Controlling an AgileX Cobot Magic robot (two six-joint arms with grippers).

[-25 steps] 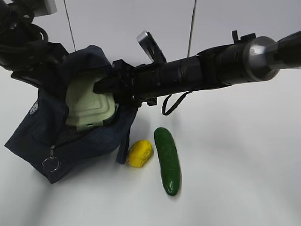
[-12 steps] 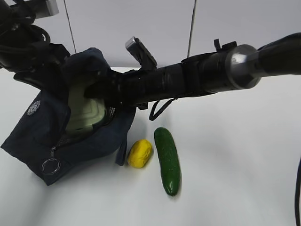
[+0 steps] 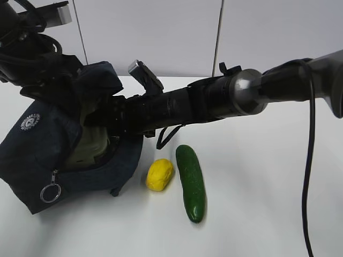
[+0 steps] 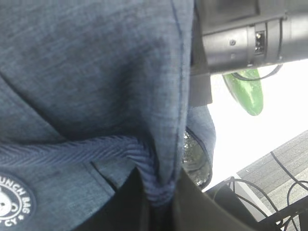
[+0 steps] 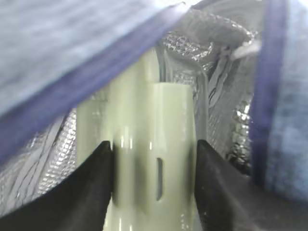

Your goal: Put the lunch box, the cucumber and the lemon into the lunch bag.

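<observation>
1. The large dark navy fabric lunch bag [image 3: 48, 155] lies on the white table [image 3: 257, 203], at about 9 o'clock in the exterior view. Its open mouth is turned toward 3 o'clock, and the round metal ring pull of its zipper [image 3: 50, 193] hangs at its front face.
2. The right gripper [image 5: 154, 163] reaches into this mouth from 3 o'clock. In the right wrist view its two black fingers [image 5: 91, 187] stand half apart, one at 9 o'clock and one at 3 o'clock, and both press against the sides of the sage-green clip-on lid part of the small clear lunch box [image 5: 156, 168], which sits directly between them.
3. The lunch box is inside the bag: the silver quilted lining [image 5: 226, 96] is around it, and the navy fabric edge crosses above it at 12 o'clock. In the exterior view only a pale green piece of the box [image 3: 91, 147] shows in the mouth.
4. The left gripper [image 4: 156, 202] is pressed together on a fold of the bag's navy fabric beside the woven handle strap [image 4: 72, 151], at 6 o'clock in the left wrist view. The round white logo [image 4: 12, 207] is at 8 o'clock from there.
5. The small bright yellow faceted lemon [image 3: 159, 174] lies on the table just outside the bag, at 4 o'clock from the mouth.
6. The dark green glossy, slightly curved cucumber [image 3: 191, 183] lies just beside the lemon, at its 3 o'clock side, with its length running from 12 to 6 o'clock. I cannot tell if the two touch.
</observation>
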